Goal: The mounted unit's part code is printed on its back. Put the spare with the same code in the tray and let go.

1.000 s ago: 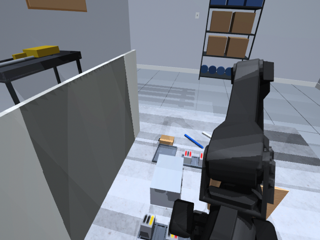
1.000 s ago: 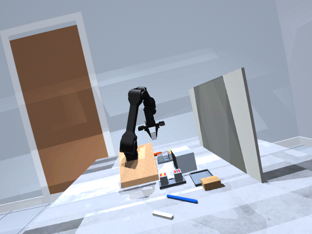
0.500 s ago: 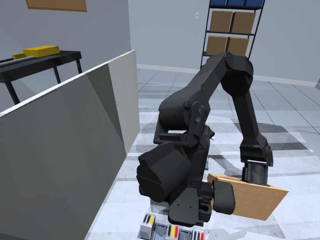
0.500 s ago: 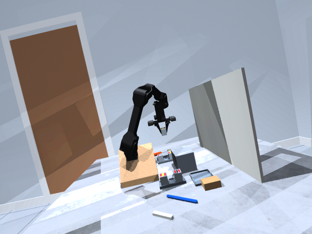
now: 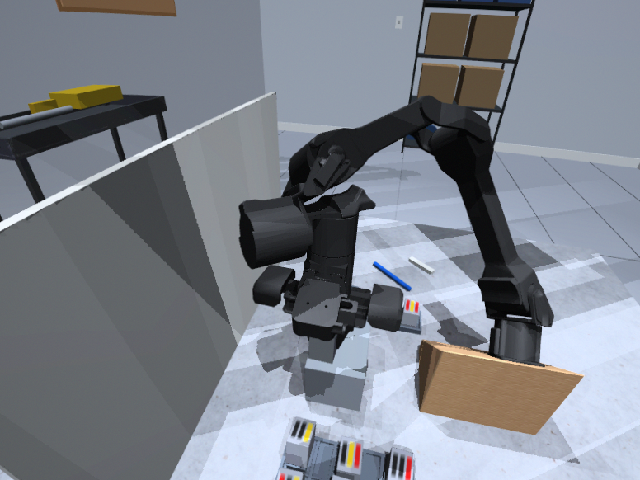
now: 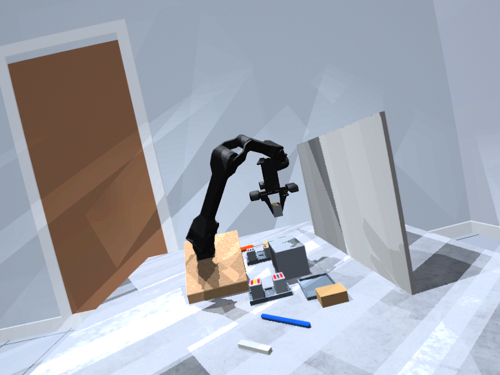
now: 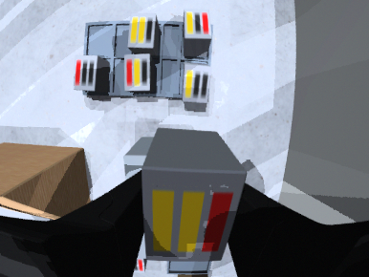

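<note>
My gripper [image 5: 322, 346] [image 6: 276, 209] [image 7: 184, 176] is shut on a grey spare whose code face reads yellow, yellow, red in the wrist view. It holds the spare high, near the big grey block [image 5: 333, 387] [image 6: 291, 260]. The shallow tray [image 6: 307, 298] lies beyond that block with nothing seen in it; the gripper hides it in the top view. One rack [image 6: 258, 259] [image 7: 100, 42] carries several striped spares, none yellow-yellow-red. A second rack [image 6: 271, 298] carries two, red-yellow-red and red-black-red. I cannot make out the mounted unit or its back.
A tan box [image 6: 332, 294] stands against the tray's near edge. A tall grey panel [image 5: 129, 247] [image 6: 359, 201] runs along one side. The arm's wooden base [image 5: 496, 389] [image 6: 218, 274] stands opposite. A blue rod [image 5: 392, 275] [image 6: 285, 321], a white stick [image 5: 421, 265] [image 6: 254, 347] and an orange bar [image 6: 247, 247] lie around.
</note>
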Motion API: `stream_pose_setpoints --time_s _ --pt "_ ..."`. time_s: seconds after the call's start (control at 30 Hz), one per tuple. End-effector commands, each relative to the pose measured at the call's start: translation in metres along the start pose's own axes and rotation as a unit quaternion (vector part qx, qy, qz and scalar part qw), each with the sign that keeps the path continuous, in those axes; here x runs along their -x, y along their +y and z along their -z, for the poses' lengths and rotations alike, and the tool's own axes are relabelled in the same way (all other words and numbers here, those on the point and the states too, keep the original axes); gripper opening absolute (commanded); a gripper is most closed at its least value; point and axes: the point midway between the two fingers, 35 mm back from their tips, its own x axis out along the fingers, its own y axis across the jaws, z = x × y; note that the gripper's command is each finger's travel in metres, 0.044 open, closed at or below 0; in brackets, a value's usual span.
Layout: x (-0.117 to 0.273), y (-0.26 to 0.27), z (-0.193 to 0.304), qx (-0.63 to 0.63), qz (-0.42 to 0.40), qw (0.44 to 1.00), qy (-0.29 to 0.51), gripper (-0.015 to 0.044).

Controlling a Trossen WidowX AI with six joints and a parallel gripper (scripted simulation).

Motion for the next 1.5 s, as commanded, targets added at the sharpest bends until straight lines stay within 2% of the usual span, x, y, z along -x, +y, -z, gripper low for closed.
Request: stream_pose_setpoints --time_s 0.0,0.23,0.57,1.07,1.47 --pt "0.007 -0.019 0.028 -0.019 0.013 1.000 -0.008 0.0000" --pt "0.008 -0.035 0.066 -0.036 0.018 0.999 -0.007 0.0000" --pt "0.010 -0.054 0.149 -0.033 0.023 0.999 0.011 0.0000" --pt "0.010 -0.043 0.273 -0.015 0.006 0.998 0.062 0.0000" --pt "0.007 -0.042 0.278 -0.014 0.005 0.998 0.064 0.0000"
